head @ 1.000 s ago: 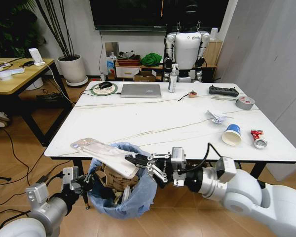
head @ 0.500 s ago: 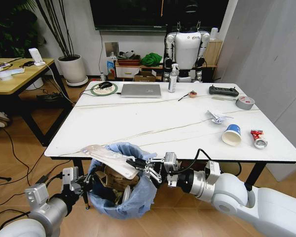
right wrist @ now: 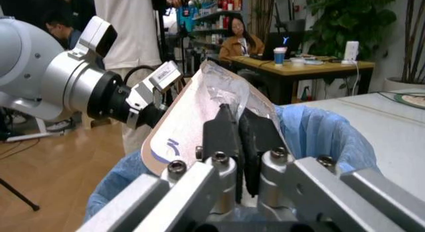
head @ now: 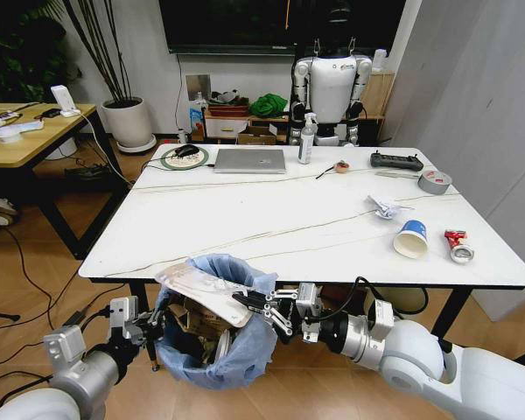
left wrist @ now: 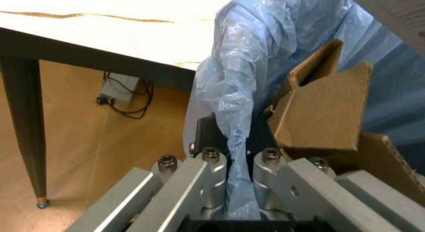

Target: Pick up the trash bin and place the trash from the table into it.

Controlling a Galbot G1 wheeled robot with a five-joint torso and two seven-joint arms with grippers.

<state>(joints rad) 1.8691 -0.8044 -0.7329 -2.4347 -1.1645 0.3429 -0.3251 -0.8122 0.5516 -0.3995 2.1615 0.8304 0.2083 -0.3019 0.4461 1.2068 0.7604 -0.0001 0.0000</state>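
Fingers on our right gripper (head: 245, 302) are clamped on a white packet (head: 206, 289) lying tilted over the trash bin (head: 217, 367). Our left gripper (head: 153, 331) pinches the bin's blue liner rim, just below the table (head: 271, 219) edge. Inside the bin: brown cardboard (left wrist: 329, 112). On the table: one paper cup (head: 411, 238), one paper wad (head: 385, 207).

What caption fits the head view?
Left gripper holds the trash bin at the table edge; right gripper lowers a white packet in.
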